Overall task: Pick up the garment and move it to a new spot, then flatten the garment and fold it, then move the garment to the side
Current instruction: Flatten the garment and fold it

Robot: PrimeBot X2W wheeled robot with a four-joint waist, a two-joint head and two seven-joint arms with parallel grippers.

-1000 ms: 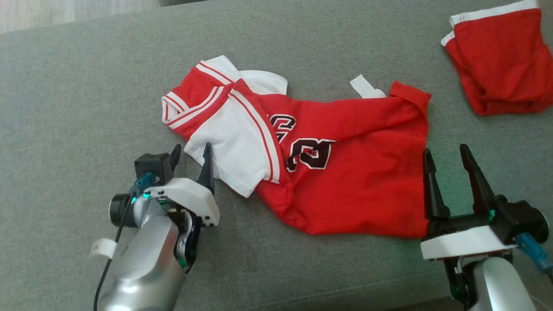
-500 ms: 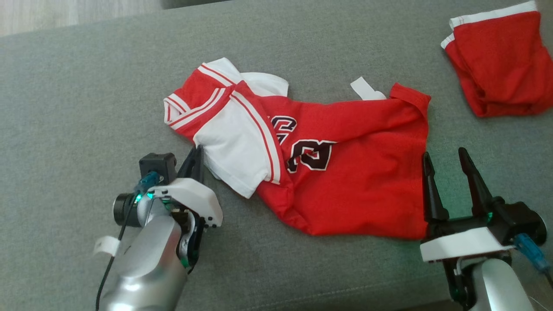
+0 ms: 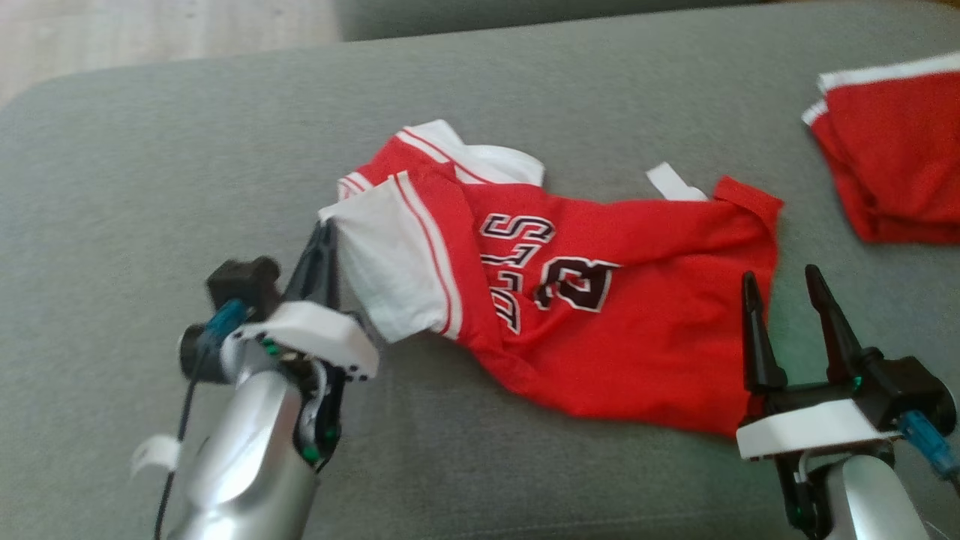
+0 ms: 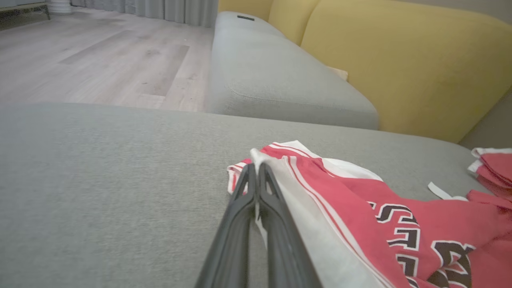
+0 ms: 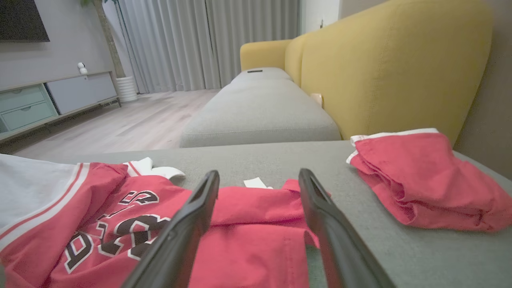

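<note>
Left portion of the sofa seat (image 3: pixel 150 150): bare grey cushion from the left edge inward. The left hand (image 3: pixel 324 236) sits left of the middle, nearer the front edge. Its two dark fingers are pressed together on the outer edge of the white sleeve (image 3: pixel 382 270) of the jersey (image 3: pixel 600 337). The left wrist view confirms this: the left hand (image 4: pixel 255 170) pinches white fabric between the fingers, and the sleeve edge stands raised off the cushion.

Middle: the red jersey with black-and-white lettering lies crumpled across the centre of the seat. Its collar end points toward the left edge and its hem toward the right. The body is creased and partly folded over itself. A white tag (image 3: pixel 670 182) lies on the cushion just behind it.

Right portion: the right hand (image 3: pixel 778 274) hovers at the hem near the front edge, fingers spread wide, holding nothing. In the right wrist view the right hand (image 5: pixel 259 173) points over the hem without closing on it. A red garment (image 3: pixel 892 165) with white trim lies bunched at the right edge, well apart from the jersey.

Assessment: the task is at its first step. One grip is made, on the sleeve. The hem is not yet gripped, and most of the jersey rests on the seat. The move to a new spot, the flattening, the folding and the move aside are all outstanding.
</note>
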